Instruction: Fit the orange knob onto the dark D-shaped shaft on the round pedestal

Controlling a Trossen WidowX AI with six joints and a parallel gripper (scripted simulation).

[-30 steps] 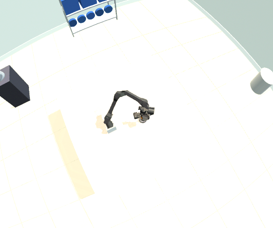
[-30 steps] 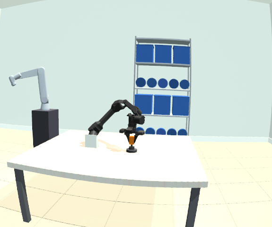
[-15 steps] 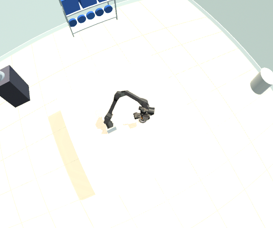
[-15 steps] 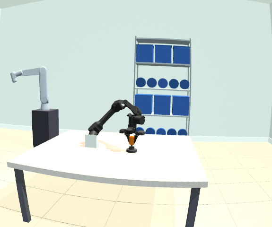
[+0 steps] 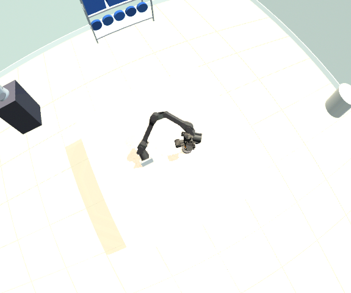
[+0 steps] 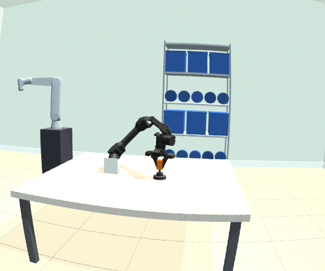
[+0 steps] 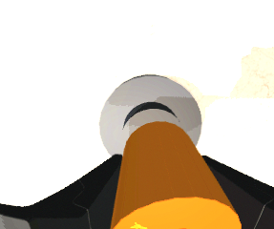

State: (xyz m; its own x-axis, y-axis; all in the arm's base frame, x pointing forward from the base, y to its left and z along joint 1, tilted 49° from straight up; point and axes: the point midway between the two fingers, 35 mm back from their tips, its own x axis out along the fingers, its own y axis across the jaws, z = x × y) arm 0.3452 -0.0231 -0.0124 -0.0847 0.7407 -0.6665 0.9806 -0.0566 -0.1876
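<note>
The orange knob (image 6: 159, 164) (image 7: 160, 176) stands upright between the fingers of my gripper (image 6: 159, 166) (image 7: 159, 162), which is shut on it. The round pedestal (image 6: 159, 176) (image 7: 115, 110) (image 5: 186, 151) stands on the table directly below the knob. In the exterior view a short piece of the dark shaft (image 6: 159, 171) shows between the knob's lower end and the pedestal's raised centre, so the knob is not against the pedestal. In the wrist view the knob hides the shaft. The hole and both flat sides are hidden, and I cannot tell whether they line up.
The white table (image 6: 127, 195) carries my arm's pale base block (image 6: 111, 165) (image 5: 146, 162), left of the pedestal in the exterior view. Behind the table stand a shelf rack (image 6: 196, 74) with blue boxes and a grey arm (image 6: 55, 99) on a dark plinth (image 6: 51, 150) (image 5: 18, 113).
</note>
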